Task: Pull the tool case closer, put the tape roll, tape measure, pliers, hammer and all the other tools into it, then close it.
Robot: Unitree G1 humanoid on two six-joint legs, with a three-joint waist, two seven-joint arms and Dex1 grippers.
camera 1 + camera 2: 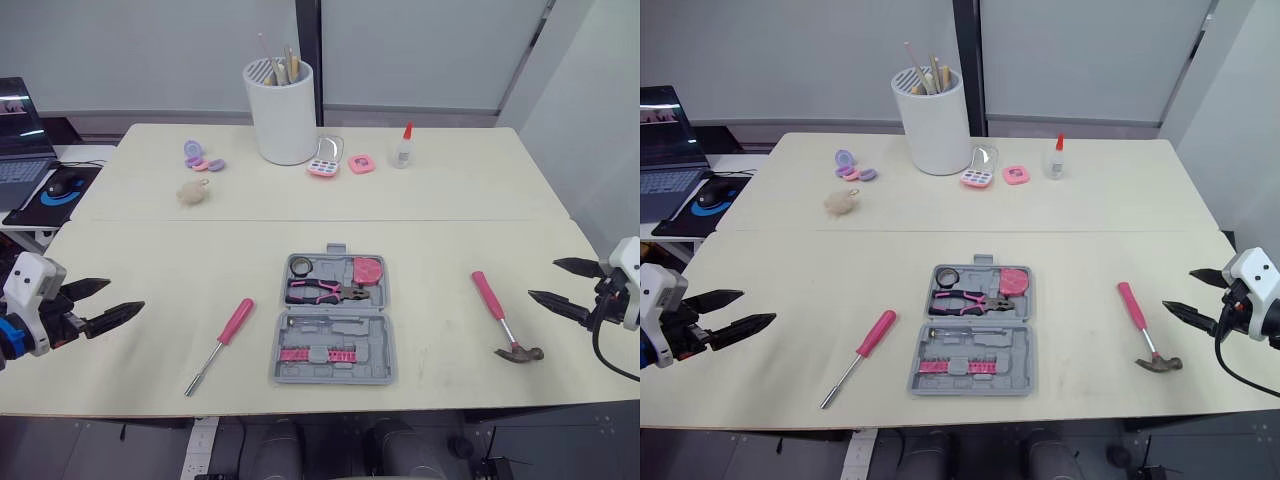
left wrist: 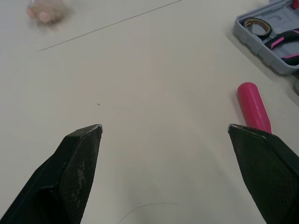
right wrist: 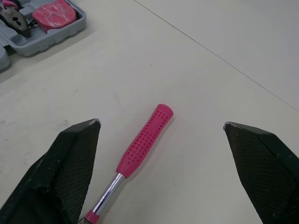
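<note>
Bright even indoor light, soft faint shadows — sharp, no glare

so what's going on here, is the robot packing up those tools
A robot is packing a tool case on the table. The open case already holds the tape roll, pliers and tape measure. The screwdriver lies left of it and the hammer right of it. The left gripper and right gripper are open, holding nothing.

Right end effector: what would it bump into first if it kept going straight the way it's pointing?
Probably the hammer: its pink handle lies right ahead, between the open fingers of the right end effector. Height is hard to judge, so it might skim over it.
</note>
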